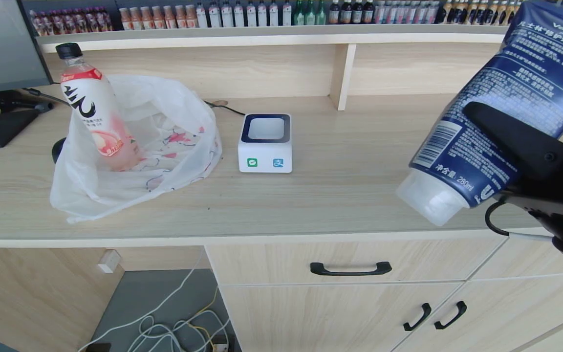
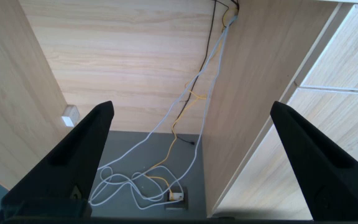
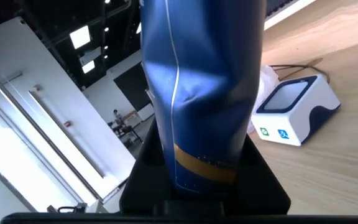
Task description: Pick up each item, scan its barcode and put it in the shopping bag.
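1. Here, the right hand (image 1: 487,117) is clamped on a dark blue lotion tube (image 1: 521,63), one finger across the printed back and the other behind it.
2. The tube is held in the air at the robot's right, above the front edge of the bench (image 1: 340,195). It is tilted, with its translucent cap (image 1: 428,195) lowest and pointing left, and its barcode (image 1: 435,144) is just above the cap.
3. The barcode scanner (image 1: 265,143), a white box with a dark-rimmed window on top, stands mid-bench, well apart from the tube.
4. The white plastic shopping bag (image 1: 174,122) lies open just left of the scanner. A pink drink bottle (image 1: 97,112) with a black cap stands tilted inside it.
5. The left hand (image 2: 191,124) is released, its fingers spread wide. It hangs below bench level, above the loose cables (image 2: 148,180) on the floor.
6. A monitor (image 1: 3,44) stands at the far left of the bench, and a row of bottles (image 1: 281,12) lines the shelf behind.
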